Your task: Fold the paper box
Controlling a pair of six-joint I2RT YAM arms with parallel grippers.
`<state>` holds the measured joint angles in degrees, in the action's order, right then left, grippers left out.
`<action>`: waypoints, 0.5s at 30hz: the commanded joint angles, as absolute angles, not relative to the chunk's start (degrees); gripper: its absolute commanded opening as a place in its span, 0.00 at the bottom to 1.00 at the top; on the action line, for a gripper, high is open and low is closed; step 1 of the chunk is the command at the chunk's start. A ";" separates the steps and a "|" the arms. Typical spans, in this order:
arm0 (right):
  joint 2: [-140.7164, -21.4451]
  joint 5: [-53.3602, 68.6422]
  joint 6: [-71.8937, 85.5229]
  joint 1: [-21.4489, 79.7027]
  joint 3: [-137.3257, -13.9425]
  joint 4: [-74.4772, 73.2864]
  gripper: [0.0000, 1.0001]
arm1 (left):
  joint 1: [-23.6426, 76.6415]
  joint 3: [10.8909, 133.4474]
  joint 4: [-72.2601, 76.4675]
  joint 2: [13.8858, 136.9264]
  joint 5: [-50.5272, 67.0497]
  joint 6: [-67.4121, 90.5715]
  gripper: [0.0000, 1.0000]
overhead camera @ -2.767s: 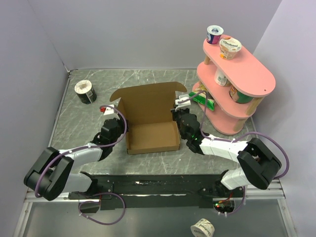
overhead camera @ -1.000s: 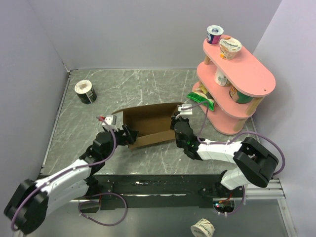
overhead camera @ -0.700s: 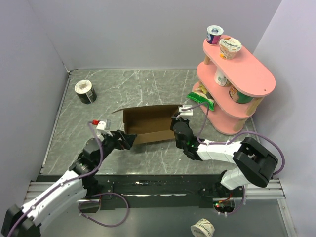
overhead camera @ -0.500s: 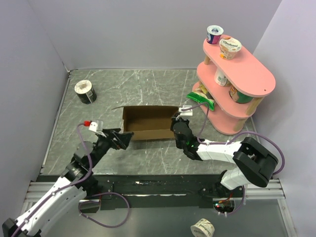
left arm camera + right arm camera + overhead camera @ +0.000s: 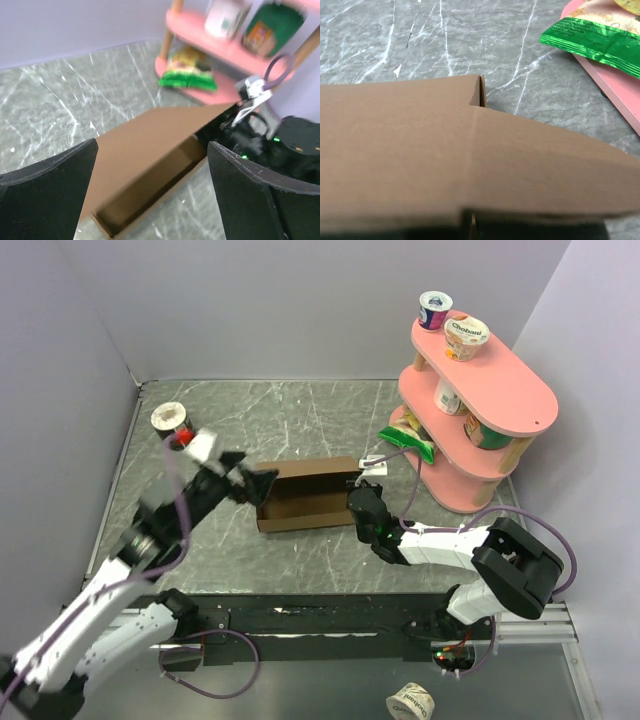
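The paper box (image 5: 305, 496) is a shallow brown cardboard mailer lying mid-table, its lid (image 5: 150, 135) lowered at a slant over the tray with a dark gap along the front. My left gripper (image 5: 258, 484) hovers at the box's left end, wide open, with nothing between its fingers (image 5: 50, 175); in the left wrist view the gripper (image 5: 152, 150) looks along the lid. My right gripper (image 5: 356, 500) sits against the box's right end. Brown cardboard (image 5: 445, 165) fills the right wrist view and hides its fingers, so I cannot tell if it pinches the cardboard.
A pink tiered shelf (image 5: 500, 400) stands at the right with yogurt cups (image 5: 466, 338) on top and a green snack bag (image 5: 408, 443) on its bottom tier. A dark cup (image 5: 168, 418) sits at the back left, just behind my left wrist. Grey walls enclose the table.
The lid has dropped from upright to a slant. My left arm pulled back, then swung up and away to the box's left end. The right arm moved down and a little sideways.
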<state>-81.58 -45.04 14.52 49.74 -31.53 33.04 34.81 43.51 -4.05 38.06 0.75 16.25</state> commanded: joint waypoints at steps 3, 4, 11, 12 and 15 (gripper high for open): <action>-82.00 -45.18 14.68 49.57 -31.73 29.35 0.00 | 35.07 52.47 -6.26 55.45 3.27 11.77 0.97; -81.57 -45.09 14.50 49.57 -31.12 29.53 0.00 | 35.07 52.21 -4.41 56.42 0.47 12.82 0.98; -79.28 -43.86 12.04 49.57 -28.83 32.08 0.10 | 34.98 47.30 5.80 66.60 -1.32 21.87 0.98; -78.84 -43.51 11.69 49.66 -28.22 32.52 0.15 | 34.98 46.59 7.28 67.32 -1.32 22.58 0.98; -76.82 -43.07 10.46 49.75 -26.55 33.13 0.34 | 34.72 44.65 9.31 69.08 -1.49 24.69 0.98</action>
